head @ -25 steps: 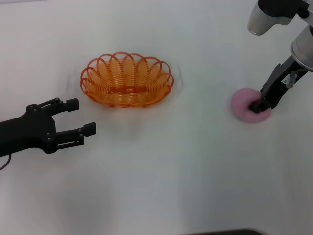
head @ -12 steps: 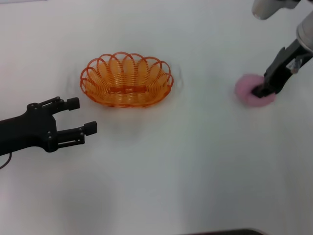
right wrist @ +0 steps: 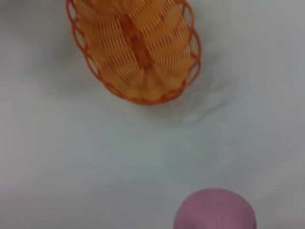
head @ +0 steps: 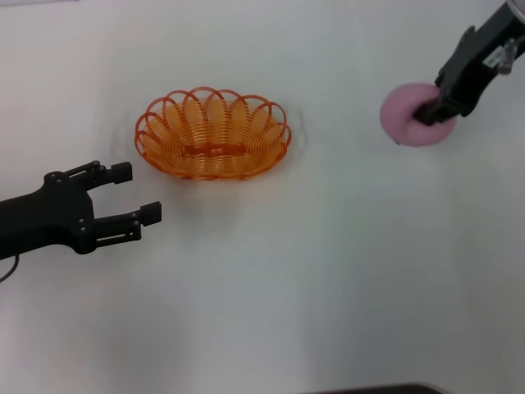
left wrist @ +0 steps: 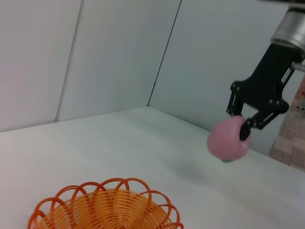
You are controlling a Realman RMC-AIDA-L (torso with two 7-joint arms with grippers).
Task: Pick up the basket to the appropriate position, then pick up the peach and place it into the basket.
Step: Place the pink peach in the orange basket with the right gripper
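Observation:
The orange basket [head: 212,134] rests on the white table, left of centre; it also shows as the basket [left wrist: 106,209] in the left wrist view and the basket [right wrist: 134,47] in the right wrist view. My right gripper [head: 428,112] is at the upper right, shut on the pink peach [head: 410,115], which hangs clear above the table. The left wrist view shows the peach [left wrist: 227,139] in the air between the right gripper's fingers [left wrist: 245,129]. The peach [right wrist: 214,210] fills the near edge of the right wrist view. My left gripper [head: 138,194] rests open, below and left of the basket, holding nothing.
The white table [head: 312,271] stretches bare in front of and between the basket and the peach. Pale wall panels [left wrist: 119,52] stand behind the table in the left wrist view.
My right gripper has lifted the peach off the table and carried it up and slightly left. The left arm and the basket have not moved.

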